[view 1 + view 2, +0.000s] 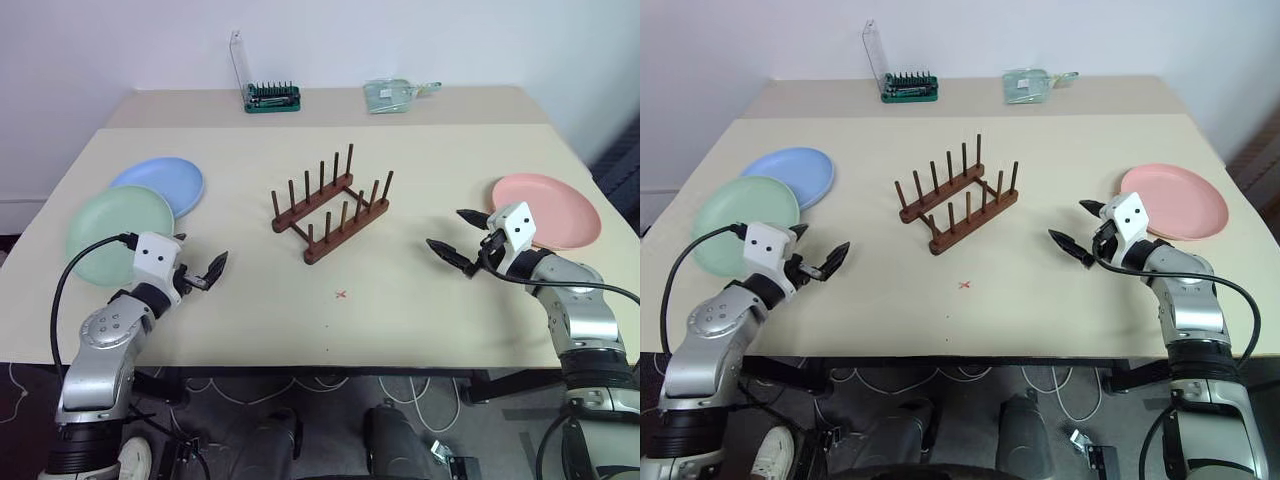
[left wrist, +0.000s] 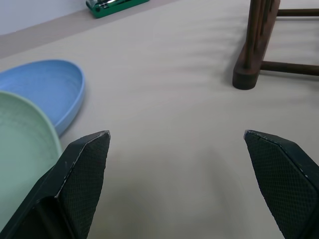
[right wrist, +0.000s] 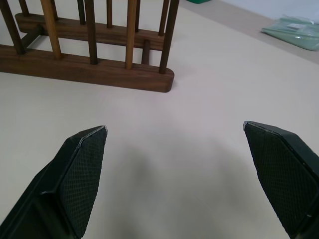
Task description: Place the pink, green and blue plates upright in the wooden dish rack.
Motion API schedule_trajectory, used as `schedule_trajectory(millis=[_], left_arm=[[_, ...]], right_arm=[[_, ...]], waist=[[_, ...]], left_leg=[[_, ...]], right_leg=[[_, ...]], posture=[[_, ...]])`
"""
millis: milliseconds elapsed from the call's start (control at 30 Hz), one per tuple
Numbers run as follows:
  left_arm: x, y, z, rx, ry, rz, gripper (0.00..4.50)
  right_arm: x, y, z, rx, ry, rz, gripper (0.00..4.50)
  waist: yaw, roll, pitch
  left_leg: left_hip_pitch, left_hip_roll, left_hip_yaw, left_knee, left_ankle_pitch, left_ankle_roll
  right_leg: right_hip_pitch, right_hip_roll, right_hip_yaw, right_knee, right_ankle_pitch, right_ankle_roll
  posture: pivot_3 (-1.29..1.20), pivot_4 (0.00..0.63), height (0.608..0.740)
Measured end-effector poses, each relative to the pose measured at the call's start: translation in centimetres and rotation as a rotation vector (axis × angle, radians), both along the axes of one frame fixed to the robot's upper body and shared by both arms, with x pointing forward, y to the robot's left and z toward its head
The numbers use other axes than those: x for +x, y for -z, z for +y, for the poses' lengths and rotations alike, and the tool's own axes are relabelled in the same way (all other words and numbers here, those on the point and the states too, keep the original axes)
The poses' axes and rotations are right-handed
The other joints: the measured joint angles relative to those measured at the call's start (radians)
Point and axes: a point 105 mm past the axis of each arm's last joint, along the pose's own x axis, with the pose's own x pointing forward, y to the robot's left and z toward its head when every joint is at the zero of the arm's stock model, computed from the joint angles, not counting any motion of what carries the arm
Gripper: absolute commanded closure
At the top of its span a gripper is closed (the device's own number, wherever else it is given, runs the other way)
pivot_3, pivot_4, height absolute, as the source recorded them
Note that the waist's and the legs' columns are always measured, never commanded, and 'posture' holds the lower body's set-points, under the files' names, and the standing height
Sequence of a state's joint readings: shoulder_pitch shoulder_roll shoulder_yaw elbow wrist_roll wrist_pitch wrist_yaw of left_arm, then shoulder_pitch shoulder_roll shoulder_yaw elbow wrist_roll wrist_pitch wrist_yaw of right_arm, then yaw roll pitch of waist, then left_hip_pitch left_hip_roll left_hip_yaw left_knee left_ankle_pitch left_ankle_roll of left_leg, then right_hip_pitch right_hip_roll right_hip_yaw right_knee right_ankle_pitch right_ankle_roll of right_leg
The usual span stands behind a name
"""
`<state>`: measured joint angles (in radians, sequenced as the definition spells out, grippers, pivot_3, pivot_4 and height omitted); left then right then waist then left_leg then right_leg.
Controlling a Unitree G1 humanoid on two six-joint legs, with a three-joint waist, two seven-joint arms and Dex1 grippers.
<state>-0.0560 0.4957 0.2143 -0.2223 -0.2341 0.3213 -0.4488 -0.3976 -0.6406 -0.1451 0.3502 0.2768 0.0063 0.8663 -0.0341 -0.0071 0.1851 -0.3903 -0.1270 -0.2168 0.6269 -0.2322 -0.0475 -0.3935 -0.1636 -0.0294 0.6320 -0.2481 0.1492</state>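
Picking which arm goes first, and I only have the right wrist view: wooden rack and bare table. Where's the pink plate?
Observer: The round salmon-pink plate lies flat near the table's right edge, just beyond the right tool, nothing on it.
Operator: And the other two plates?
Observer: On the left side. The pale mint-green round plate overlaps the rim of the light blue round plate; green on top.
Operator: Left tool holding anything?
Observer: No. The left tool is open and empty, beside the green plate.
Operator: Rack loaded at all?
Observer: No, the dark wooden peg rack has no plates in its slots.
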Motion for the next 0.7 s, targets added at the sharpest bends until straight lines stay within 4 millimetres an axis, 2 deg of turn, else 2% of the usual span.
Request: schedule_trajectory(millis=[333,533,700], left_arm=[[0.1,-0.2,-0.1,0.010,-0.002,-0.019,0.08],[0.2,0.2,-1.4,0.015,0.056,-0.003,0.08],[-0.1,1.0,-3.1,0.011,0.166,0.042,0.08]], right_arm=[[0.4,0.4,0.8,0.008,-0.017,0.001,0.02],[-0.9,2.0,0.6,-0.007,-0.024,0.066,0.02],[-1.3,1.2,1.3,-0.016,-0.031,0.050,0.02]], waist=[[0.022,0.000,0.000],[0.023,0.000,0.000],[0.019,0.000,0.000]], left_leg=[[0.000,0.004,0.015,0.000,-0.002,0.002],[0.000,0.004,0.023,0.000,-0.003,0.004],[0.000,0.013,0.028,0.000,-0.003,0.004]], right_leg=[[-0.006,0.005,0.016,-0.001,0.001,-0.001],[-0.010,0.007,0.025,-0.001,0.002,0.000],[-0.012,0.012,0.027,-0.002,0.004,-0.003]], posture=[[0.00,0.150,0.740],[0.00,0.150,0.740],[0.00,0.150,0.740]])
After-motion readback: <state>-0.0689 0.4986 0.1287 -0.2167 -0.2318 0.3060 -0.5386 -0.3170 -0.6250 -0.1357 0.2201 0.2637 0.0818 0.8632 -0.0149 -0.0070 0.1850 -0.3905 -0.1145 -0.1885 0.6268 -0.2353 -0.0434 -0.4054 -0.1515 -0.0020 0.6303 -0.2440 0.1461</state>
